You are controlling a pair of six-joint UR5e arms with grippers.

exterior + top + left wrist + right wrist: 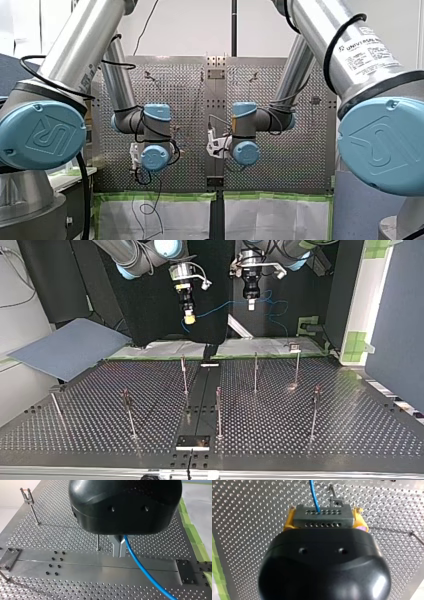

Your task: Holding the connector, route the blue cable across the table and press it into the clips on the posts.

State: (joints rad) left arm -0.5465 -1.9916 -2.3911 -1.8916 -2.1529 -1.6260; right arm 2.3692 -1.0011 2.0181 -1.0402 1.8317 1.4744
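The top view has both grippers hanging high above the far edge of the perforated table [350,425]. My right gripper [189,318], with yellow pads, is shut on a grey metal connector [322,521] pierced with rows of holes. The blue cable [313,492] leaves the connector ahead of the fingers. It runs across [225,307] to my left gripper [251,303], whose metal fingers [117,547] are shut on it. Past them the cable [145,570] hangs down and away. Several thin posts with clips [184,372] [255,371] [218,410] stand on the table below, and the cable's far end reaches the one with a block at the far right.
More posts stand toward the table's sides [129,412] [315,410] [296,365]. A grey-blue board [70,347] lies off the table at the top view's left. A green-taped white sheet [260,347] lines the far edge. A smooth centre strip [100,563] with bolt holes runs under my left gripper.
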